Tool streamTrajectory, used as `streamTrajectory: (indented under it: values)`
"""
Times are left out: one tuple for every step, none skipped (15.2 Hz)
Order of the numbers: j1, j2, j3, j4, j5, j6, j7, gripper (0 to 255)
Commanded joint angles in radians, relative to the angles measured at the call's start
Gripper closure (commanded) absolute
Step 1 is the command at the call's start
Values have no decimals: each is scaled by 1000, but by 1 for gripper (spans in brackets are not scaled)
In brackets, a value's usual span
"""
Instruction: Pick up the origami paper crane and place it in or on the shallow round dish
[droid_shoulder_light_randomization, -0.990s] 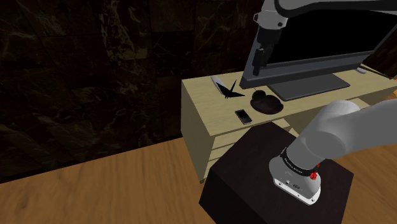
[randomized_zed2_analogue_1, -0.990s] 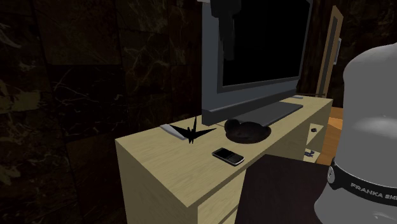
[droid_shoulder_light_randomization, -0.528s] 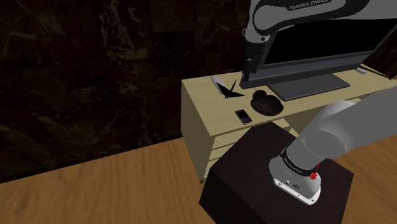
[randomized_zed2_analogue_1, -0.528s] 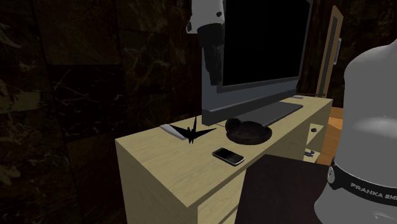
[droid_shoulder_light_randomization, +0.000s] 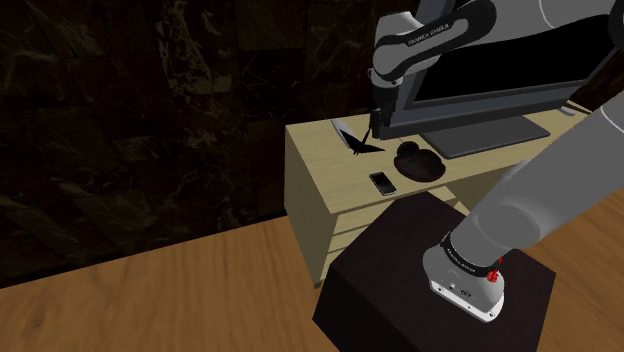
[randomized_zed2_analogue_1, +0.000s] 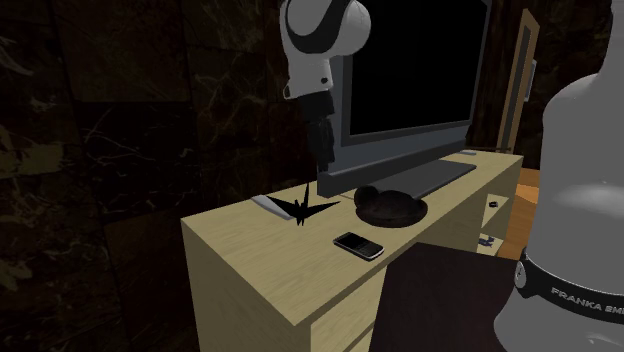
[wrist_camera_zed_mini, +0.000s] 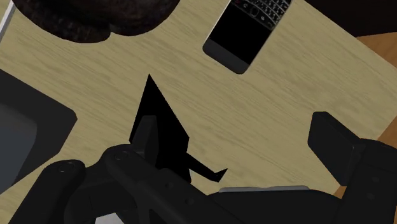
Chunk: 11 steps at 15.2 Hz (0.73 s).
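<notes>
A black origami crane (droid_shoulder_light_randomization: 362, 142) (randomized_zed2_analogue_1: 303, 207) stands on the light wood desk (droid_shoulder_light_randomization: 325, 180), close to the monitor's corner. To its right in the shoulder view lies the dark shallow round dish (droid_shoulder_light_randomization: 418, 160) (randomized_zed2_analogue_1: 390, 205) (wrist_camera_zed_mini: 95, 16). My black gripper (droid_shoulder_light_randomization: 372, 125) (randomized_zed2_analogue_1: 322, 160) hangs a little above the crane, pointing down. In the wrist view the gripper (wrist_camera_zed_mini: 235, 127) is open. The crane (wrist_camera_zed_mini: 159, 121) lies beside one of the fingers (wrist_camera_zed_mini: 146, 137), which hides part of it, and nothing is held.
A large dark monitor (droid_shoulder_light_randomization: 500, 70) (randomized_zed2_analogue_1: 420, 80) stands on the desk just behind the crane and dish. A black phone (droid_shoulder_light_randomization: 381, 183) (randomized_zed2_analogue_1: 358, 244) (wrist_camera_zed_mini: 248, 28) lies near the desk's front edge. A thin silver object (droid_shoulder_light_randomization: 345, 130) (randomized_zed2_analogue_1: 268, 204) rests beside the crane. The dark stand (droid_shoulder_light_randomization: 430, 280) sits against the desk.
The arm has swung from in front of the monitor toward the shoulder view's left and come down over the crane. The fingers have stayed apart.
</notes>
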<state>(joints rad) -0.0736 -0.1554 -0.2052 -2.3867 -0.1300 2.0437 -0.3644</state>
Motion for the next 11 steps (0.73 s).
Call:
streamTrajectory:
  values:
    - [-5,84,-12,35,6,41,-20,0]
    - [-8,124,-17,51,10,60,-31,0]
    - [-12,165,-21,68,14,78,-41,0]
    - [-16,205,-25,87,19,96,-52,0]
    - [-20,246,-28,107,25,112,-63,0]
    - [-25,287,-31,128,31,127,-73,0]
    - [-30,328,-32,150,37,141,-84,0]
    - [-36,368,-33,173,44,154,-94,0]
    - [-40,396,-33,189,48,162,-101,0]
    - [-42,403,-33,183,49,175,-101,0]
    - [-43,410,-33,177,50,188,-102,0]
